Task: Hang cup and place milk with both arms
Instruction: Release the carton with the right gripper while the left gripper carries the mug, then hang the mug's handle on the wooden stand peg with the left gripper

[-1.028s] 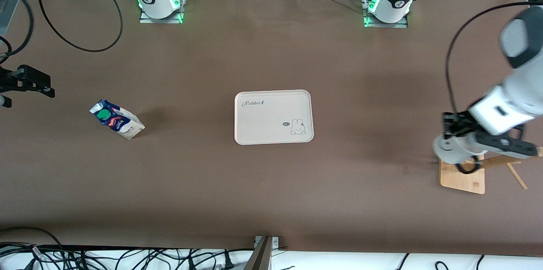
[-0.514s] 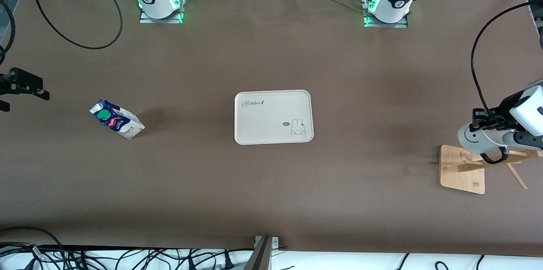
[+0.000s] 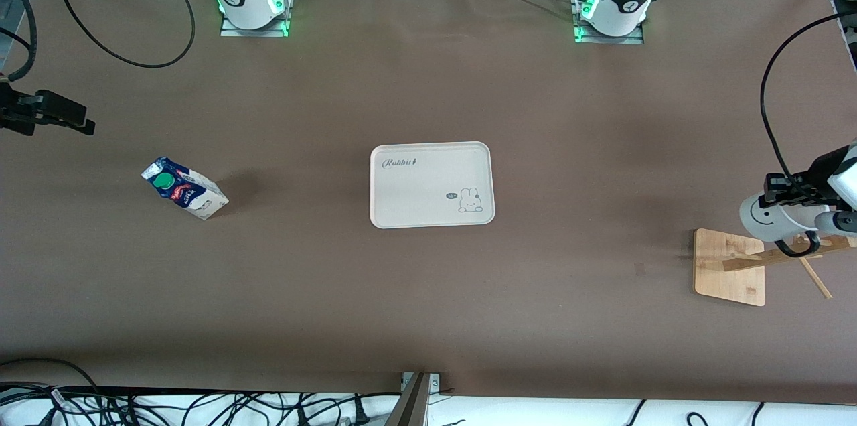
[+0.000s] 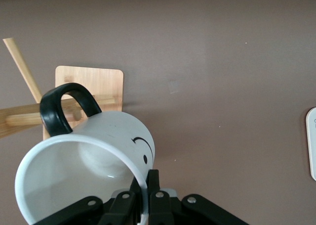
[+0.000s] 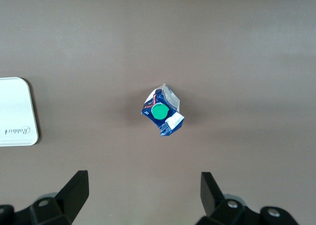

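Observation:
The cup, white with a black smiley face, hangs tilted in my left gripper, which is shut on its rim, over the wooden rack at the left arm's end of the table. In the left wrist view the cup opens toward the camera, its black handle overlaps the rack's stem, and the left gripper pinches the rim. The milk stands on the table near the right arm's end. My right gripper is open and high above the milk; it shows empty in the right wrist view.
A cream tray with a rabbit print lies at the table's middle; its edge shows in the right wrist view. The rack has a flat wooden base and thin pegs. Cables lie along the table's edges.
My left gripper has carried the cup from over the rack's base toward the left arm's end of the table, along the stem. My right gripper has shifted slightly; the milk has not moved.

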Robot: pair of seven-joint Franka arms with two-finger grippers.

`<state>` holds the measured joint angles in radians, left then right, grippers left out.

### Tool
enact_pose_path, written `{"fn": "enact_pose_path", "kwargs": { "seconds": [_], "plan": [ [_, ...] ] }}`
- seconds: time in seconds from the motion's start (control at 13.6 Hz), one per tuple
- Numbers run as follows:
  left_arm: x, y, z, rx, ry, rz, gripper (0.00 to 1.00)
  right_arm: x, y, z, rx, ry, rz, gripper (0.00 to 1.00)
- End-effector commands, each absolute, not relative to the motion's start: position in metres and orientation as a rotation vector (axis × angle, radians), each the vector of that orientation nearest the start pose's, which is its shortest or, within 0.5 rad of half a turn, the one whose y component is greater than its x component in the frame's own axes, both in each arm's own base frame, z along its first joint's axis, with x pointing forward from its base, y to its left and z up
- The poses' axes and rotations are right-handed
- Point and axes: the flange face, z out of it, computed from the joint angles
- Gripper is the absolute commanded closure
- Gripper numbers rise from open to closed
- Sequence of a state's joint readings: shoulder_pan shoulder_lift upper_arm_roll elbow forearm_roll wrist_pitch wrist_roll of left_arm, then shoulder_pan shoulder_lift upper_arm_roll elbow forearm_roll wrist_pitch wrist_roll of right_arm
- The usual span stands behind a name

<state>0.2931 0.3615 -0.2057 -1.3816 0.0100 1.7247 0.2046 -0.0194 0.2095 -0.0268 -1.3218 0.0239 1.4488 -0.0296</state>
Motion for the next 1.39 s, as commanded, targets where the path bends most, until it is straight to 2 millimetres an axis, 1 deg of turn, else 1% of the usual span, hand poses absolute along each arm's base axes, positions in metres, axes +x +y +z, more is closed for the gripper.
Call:
{"fn": "enact_pose_path", "kwargs": {
  "seconds": [0.0, 0.07, 0.15, 0.29, 0.44, 0.51, 0.73, 0.81, 0.88, 0.95, 1.1, 1.17, 1.25, 1.32],
  "plan": [
    [0.661, 0.101, 0.517, -3.183, 0.174, 0.011, 1.0, 0.583, -0.022, 0.599, -3.158, 0.072, 0.192, 0.0],
    [0.659, 0.107, 0.515, -3.192, 0.149, 0.017, 0.49, 0.581, -0.025, 0.598, -3.178, 0.058, 0.206, 0.0],
    [0.659, 0.107, 0.512, -3.198, 0.117, 0.026, 0.0, 0.581, -0.026, 0.597, -3.181, 0.065, 0.211, 0.0],
    [0.656, 0.098, 0.514, -3.201, 0.059, 0.067, 0.0, 0.579, -0.024, 0.598, -3.171, 0.043, 0.228, 0.0],
    [0.65, 0.084, 0.518, -3.203, 0.043, 0.132, 0.0, 0.581, -0.014, 0.601, -3.172, 0.024, 0.21, 0.0],
    [0.647, 0.078, 0.522, -3.204, 0.046, 0.151, 0.0, 0.583, -0.015, 0.599, -3.173, 0.03, 0.213, 0.0],
    [0.634, 0.05, 0.535, -3.203, 0.124, 0.256, 0.0, 0.588, -0.022, 0.603, -3.166, 0.048, 0.149, 0.0],
    [0.626, 0.036, 0.543, -3.197, 0.164, 0.29, 0.0, 0.587, -0.019, 0.604, -3.162, 0.052, 0.149, 0.0],
    [0.623, 0.029, 0.546, -3.193, 0.18, 0.314, 0.0, 0.588, -0.017, 0.608, -3.152, 0.059, 0.136, 0.0],
    [0.622, 0.026, 0.547, -3.186, 0.177, 0.314, 0.0, 0.588, -0.015, 0.612, -3.13, 0.061, 0.122, 0.0],
    [0.623, 0.016, 0.548, -3.127, 0.211, 0.303, 0.0, 0.589, -0.017, 0.612, -3.111, 0.069, 0.114, 0.0],
    [0.621, 0.012, 0.556, -3.098, 0.218, 0.268, 0.0, 0.589, -0.015, 0.612, -3.111, 0.069, 0.112, 0.0],
    [0.615, -0.015, 0.571, -3.06, 0.27, 0.179, 0.0, 0.59, -0.013, 0.61, -3.111, 0.064, 0.117, 0.0],
    [0.606, -0.017, 0.564, -3.046, 0.225, 0.181, 0.0, 0.592, -0.011, 0.608, -3.113, 0.055, 0.121, 0.0]
  ]
}}
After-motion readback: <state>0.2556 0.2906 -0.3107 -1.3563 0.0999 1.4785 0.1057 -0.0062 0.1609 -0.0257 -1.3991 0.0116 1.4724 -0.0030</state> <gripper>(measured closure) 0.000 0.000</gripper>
